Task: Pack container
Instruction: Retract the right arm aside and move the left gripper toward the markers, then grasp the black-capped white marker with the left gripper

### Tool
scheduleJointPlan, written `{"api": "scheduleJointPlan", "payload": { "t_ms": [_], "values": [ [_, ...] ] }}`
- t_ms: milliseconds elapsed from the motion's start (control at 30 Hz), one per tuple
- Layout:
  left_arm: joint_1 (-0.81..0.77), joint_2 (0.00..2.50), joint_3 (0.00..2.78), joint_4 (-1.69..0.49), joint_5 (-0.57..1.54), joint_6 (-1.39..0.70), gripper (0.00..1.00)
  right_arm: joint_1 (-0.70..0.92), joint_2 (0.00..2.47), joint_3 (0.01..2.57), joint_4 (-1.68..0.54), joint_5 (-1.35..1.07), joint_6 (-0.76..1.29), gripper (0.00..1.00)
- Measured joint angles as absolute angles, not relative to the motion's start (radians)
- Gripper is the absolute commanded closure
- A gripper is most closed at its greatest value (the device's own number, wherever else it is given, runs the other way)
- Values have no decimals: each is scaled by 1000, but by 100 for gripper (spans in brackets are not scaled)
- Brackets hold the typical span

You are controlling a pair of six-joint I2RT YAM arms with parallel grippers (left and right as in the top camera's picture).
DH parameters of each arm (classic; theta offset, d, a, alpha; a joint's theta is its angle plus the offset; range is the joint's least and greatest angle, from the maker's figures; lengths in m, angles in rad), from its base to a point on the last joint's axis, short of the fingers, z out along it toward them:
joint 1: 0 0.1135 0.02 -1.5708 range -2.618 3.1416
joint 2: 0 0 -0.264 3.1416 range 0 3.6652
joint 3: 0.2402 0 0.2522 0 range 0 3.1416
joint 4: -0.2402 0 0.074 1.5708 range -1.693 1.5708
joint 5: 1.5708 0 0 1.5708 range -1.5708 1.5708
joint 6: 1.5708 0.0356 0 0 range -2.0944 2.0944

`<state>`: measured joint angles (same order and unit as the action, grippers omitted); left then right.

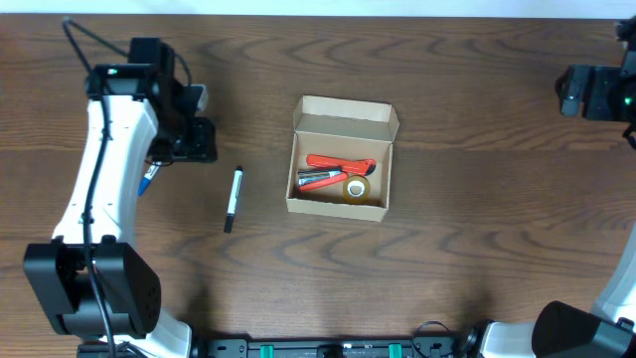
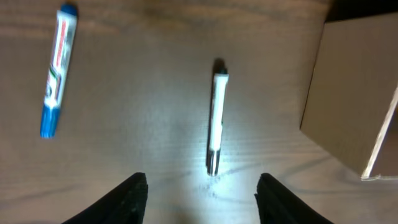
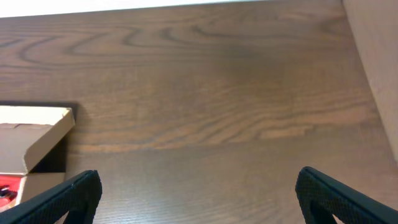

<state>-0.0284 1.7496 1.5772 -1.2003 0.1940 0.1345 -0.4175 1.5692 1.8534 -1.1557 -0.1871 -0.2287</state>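
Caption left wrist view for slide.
Open left gripper faces a white black-tipped pen, between blue-capped marker and tan cardboard box.

One cardboard box (image 1: 345,109) on the counter (image 1: 477,249), just the one. Inside it I count two red tools, one silver item and one roll of tape (image 1: 356,188). Out on the wood there's one white pen (image 1: 233,199) and one blue marker (image 2: 58,71), so two writing things. And two hands: left hand (image 2: 200,186), right hand (image 3: 199,190).
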Motion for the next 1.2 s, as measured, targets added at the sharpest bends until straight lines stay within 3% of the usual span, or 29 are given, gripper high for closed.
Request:
{"api": "scheduleJointPlan", "payload": {
  "t_ms": [100, 167, 333, 400, 600, 1200],
  "values": [
    [-78, 1750, 1577, -1167, 149, 143, 31, -436, 1570, 1835, -1155, -186, -215, 1],
    [-105, 1750, 1577, -1150, 125, 148, 32, -440, 1571, 1820, -1153, -187, -211, 1],
    [-142, 1758, 1544, -1114, 96, 157, 11, -440, 1580, 1753, -1132, -187, -206, 1],
    [-140, 1768, 1514, -1114, 93, 157, 8, -440, 1583, 1722, -1118, -186, -202, 1],
    [-139, 1790, 1384, -1065, 91, 154, 13, -442, 1591, 1651, -1080, -187, -199, 1],
    [-139, 1790, 1135, -794, 160, 154, 11, -441, 1591, 1641, -1073, -234, -199, 1]
  ]
}}
